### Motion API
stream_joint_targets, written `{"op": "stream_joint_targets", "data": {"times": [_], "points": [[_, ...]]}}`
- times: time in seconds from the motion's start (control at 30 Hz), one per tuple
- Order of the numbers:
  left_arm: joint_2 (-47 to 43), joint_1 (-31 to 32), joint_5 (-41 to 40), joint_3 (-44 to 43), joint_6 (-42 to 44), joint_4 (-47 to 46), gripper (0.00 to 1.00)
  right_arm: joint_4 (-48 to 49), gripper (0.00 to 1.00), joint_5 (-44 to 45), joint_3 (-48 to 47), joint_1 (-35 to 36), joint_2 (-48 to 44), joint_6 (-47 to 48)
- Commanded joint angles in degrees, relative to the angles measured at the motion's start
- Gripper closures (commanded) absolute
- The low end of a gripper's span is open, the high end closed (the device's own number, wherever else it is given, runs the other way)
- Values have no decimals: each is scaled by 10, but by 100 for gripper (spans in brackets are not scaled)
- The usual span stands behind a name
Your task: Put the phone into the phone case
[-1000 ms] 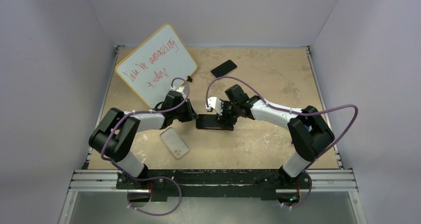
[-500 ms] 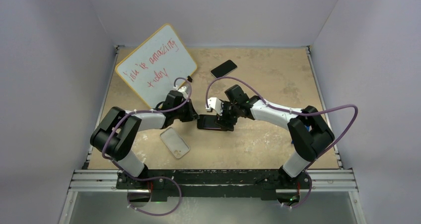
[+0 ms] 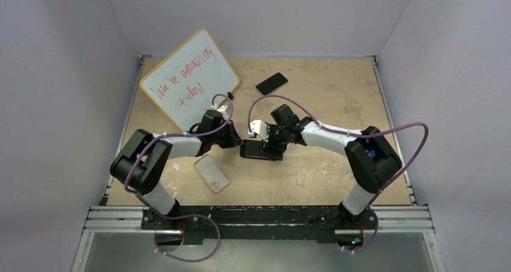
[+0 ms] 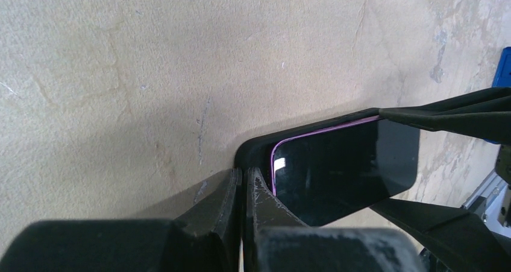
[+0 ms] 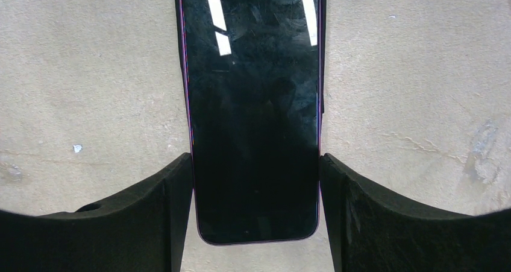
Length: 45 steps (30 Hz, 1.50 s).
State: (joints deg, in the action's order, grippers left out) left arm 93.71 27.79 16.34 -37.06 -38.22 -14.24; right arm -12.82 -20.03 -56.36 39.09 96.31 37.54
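Observation:
A dark phone [image 3: 254, 150] with a thin purple edge lies flat at the table's middle. A black rim shows round its near end in the left wrist view [image 4: 343, 169]. My right gripper [image 3: 271, 148] is shut on the phone, one finger on each long side [image 5: 256, 163]. My left gripper [image 3: 237, 143] is shut on the black rim at the phone's end. The phone case [image 3: 212, 173], a translucent whitish shell, lies empty on the table near my left forearm, apart from both grippers.
A yellow-framed whiteboard [image 3: 190, 79] with red writing leans at the back left. A second dark phone [image 3: 272, 82] lies at the back centre. Grey walls close in the table on three sides.
The right arm has shifted slightly to the left. The left arm has hardly moved.

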Motion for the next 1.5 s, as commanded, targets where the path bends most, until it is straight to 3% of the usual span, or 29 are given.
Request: {"op": "stream_joint_targets", "data": {"times": [0.0, 0.33, 0.7, 0.87, 1.1, 1.33, 1.47], "points": [[-2, 25, 94, -7, -39, -52, 100, 61, 67, -30, -26, 16, 4, 0], [-9, 27, 101, 1, -50, -51, 100, 75, 62, -22, -33, 20, 14, 2], [-14, 29, 102, 22, -50, -44, 80, 79, 56, -19, -52, 26, 29, 5], [-26, 30, 99, 34, -55, -40, 79, 75, 42, -12, -50, 28, 22, 0], [-40, 31, 81, 39, -51, -18, 76, 95, 17, -3, 9, 28, -72, -37], [-43, 31, 72, 42, -44, -6, 76, 135, 10, 39, 74, 27, -140, -133], [-45, 31, 59, 42, -37, 5, 75, 161, 13, 167, 66, 27, -164, -308]]}}
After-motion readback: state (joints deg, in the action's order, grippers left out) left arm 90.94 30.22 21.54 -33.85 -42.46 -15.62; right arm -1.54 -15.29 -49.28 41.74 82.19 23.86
